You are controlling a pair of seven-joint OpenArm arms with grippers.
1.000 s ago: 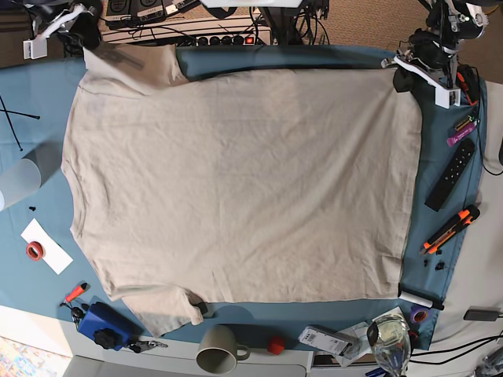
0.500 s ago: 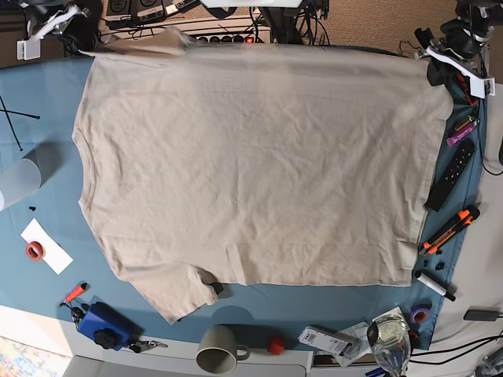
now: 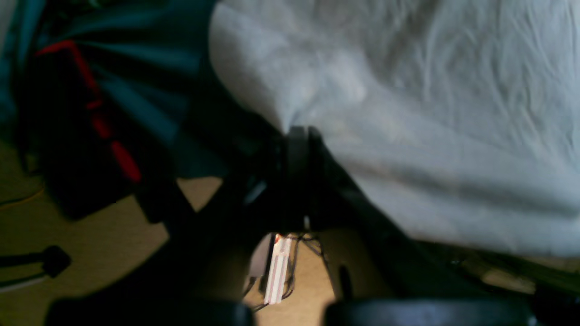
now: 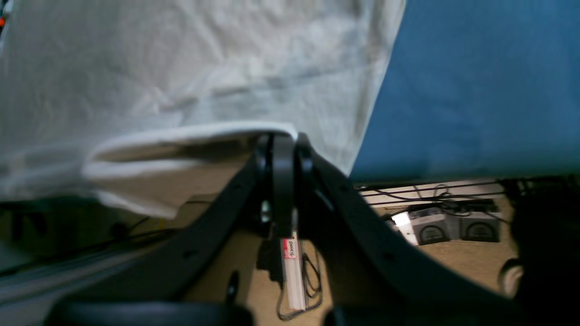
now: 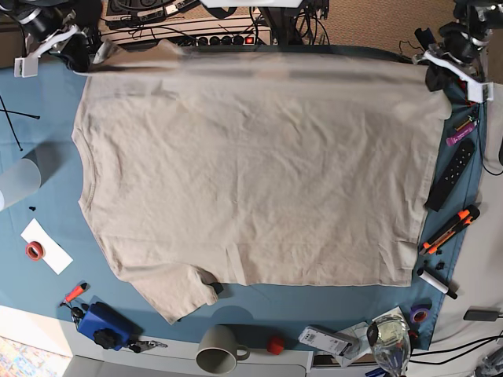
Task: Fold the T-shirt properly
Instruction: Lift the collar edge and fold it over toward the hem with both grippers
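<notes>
The beige T-shirt point(image 5: 251, 173) lies spread over the blue table cloth point(image 5: 47, 102), its far edge stretched taut between both grippers. At the base view's top right, my left gripper point(image 5: 437, 69) is shut on the shirt's far corner. The left wrist view shows its jaws point(image 3: 297, 132) pinching bunched fabric point(image 3: 430, 113). My right gripper point(image 5: 82, 56), at the top left, is shut on the shirt by the far sleeve. In the right wrist view its jaws point(image 4: 283, 136) clamp a folded hem of the shirt point(image 4: 181, 68). One sleeve point(image 5: 177, 294) lies flat at the near left.
Along the right edge lie a remote control point(image 5: 449, 174), orange knives point(image 5: 449, 229), a purple lighter point(image 5: 462, 131) and a white marker point(image 5: 435, 283). Near the front stand a mug point(image 5: 218, 349), red ball point(image 5: 274, 344), blue box point(image 5: 102, 323) and glass point(image 5: 389, 338). A translucent cup point(image 5: 17, 182) and tape roll point(image 5: 34, 250) sit left.
Both grippers have pulled the shirt's far edge back and outward. The shirt has slid toward the far side and right, and now lies flatter and wider, with its near sleeve spread out.
</notes>
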